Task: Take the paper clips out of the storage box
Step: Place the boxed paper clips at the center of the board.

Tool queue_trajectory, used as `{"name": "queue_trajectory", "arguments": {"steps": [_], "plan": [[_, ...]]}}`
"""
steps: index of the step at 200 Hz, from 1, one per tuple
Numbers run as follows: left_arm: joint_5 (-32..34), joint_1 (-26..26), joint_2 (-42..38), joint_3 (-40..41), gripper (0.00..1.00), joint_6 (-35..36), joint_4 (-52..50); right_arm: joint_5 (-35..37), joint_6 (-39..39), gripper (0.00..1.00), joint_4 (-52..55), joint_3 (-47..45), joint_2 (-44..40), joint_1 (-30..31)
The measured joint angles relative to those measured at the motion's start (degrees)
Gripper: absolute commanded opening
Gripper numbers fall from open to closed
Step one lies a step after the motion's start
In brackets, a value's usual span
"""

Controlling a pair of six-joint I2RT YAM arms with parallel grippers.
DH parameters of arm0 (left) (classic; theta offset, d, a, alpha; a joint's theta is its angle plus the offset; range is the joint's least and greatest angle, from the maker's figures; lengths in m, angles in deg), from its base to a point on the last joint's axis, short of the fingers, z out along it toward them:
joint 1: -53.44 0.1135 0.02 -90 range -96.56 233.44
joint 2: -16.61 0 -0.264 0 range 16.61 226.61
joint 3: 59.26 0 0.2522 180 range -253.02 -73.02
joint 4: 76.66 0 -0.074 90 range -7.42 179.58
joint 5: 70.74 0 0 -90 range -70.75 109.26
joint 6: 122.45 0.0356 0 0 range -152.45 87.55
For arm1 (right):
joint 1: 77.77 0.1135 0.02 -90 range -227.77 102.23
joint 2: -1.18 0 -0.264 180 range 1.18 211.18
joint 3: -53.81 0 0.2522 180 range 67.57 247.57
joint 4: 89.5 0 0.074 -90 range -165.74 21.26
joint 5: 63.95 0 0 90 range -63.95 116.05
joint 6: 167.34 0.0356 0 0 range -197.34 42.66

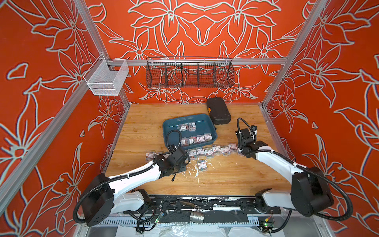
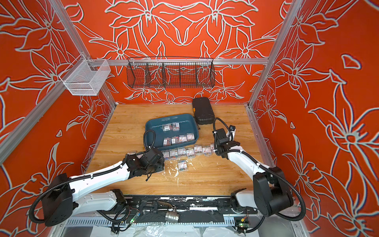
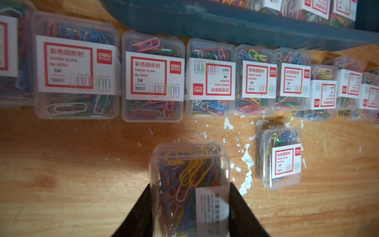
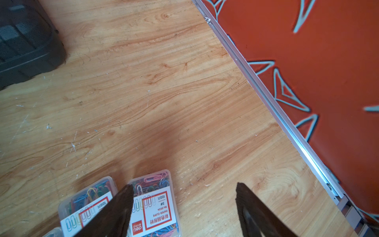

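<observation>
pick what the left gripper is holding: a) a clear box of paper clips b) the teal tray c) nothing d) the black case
a: in the left wrist view the left gripper is shut on a clear box of paper clips, a jaw on each side.

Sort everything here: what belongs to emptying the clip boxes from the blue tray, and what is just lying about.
Job: blue tray; clip boxes left in it; clip boxes lined up on the table; one clip box in the left claw; open right claw.
Lying about: black case; black wire basket; white mesh basket.
</observation>
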Motion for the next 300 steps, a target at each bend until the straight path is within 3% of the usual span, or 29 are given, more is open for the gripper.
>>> {"name": "queue_trajectory", "arguments": {"steps": [97, 204, 276, 300], "plan": [[0.4, -5.3, 14.4, -5.6, 0.39, -3.2, 5.2, 0.0, 0.0, 0.81, 0.0, 0.0, 0.0, 0.0], [2.4, -5.5, 23.5, -11.9, 0.41, -3.5, 5.5, 0.0, 0.0, 0.81, 0.0, 0.0, 0.0, 0.0], [2.2, -5.6, 25.1, -13.5, 0.65, -4.0, 5.6, 0.0, 0.0, 0.81, 0.0, 0.0, 0.0, 0.0], [2.0, -5.7, 25.0, -13.4, 0.68, -3.9, 5.4, 0.0, 0.0, 0.81, 0.0, 0.0, 0.0, 0.0]]}}
